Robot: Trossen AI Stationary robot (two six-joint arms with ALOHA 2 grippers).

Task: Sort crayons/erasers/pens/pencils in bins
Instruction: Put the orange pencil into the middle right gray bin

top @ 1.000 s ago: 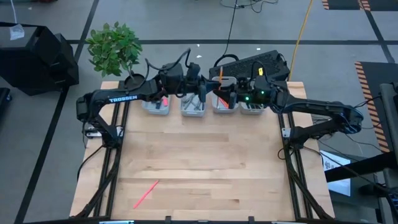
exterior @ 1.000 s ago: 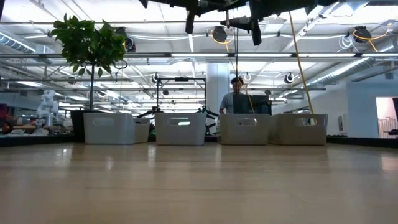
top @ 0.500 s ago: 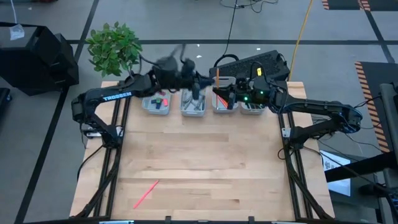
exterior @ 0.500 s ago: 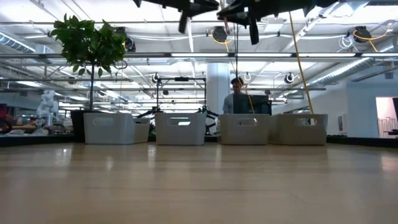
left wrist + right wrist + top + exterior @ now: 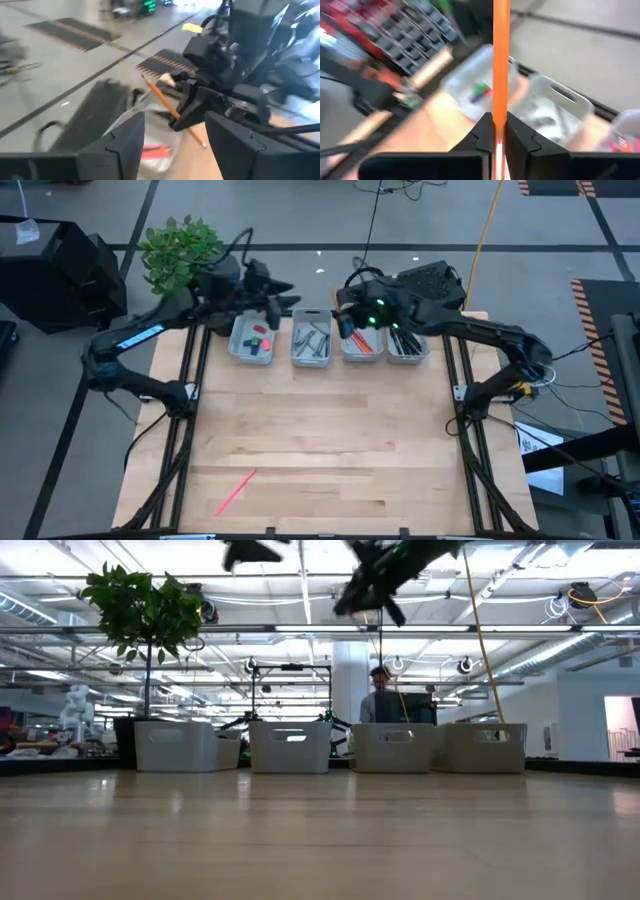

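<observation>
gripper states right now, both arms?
Left gripper: open, empty, raised behind the bins.
Right gripper: shut on an orange pencil, raised above the bins.

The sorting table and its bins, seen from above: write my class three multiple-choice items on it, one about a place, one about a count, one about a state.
1. Where does the loose pink stick lie?
A. In a bin
B. On the table's near left part
C. In the plant pot

2. How many bins stand in the row?
A. Two
B. Six
C. Four

3. What is the right gripper doing?
A. Holding an orange pencil
B. Hanging open and empty
C. Pressing on the table

Key: 1 B, it lies alone on bare wood; 2 C, four tubs stand side by side; 3 A, the right wrist view shows the fingers closed on the pencil.
</observation>
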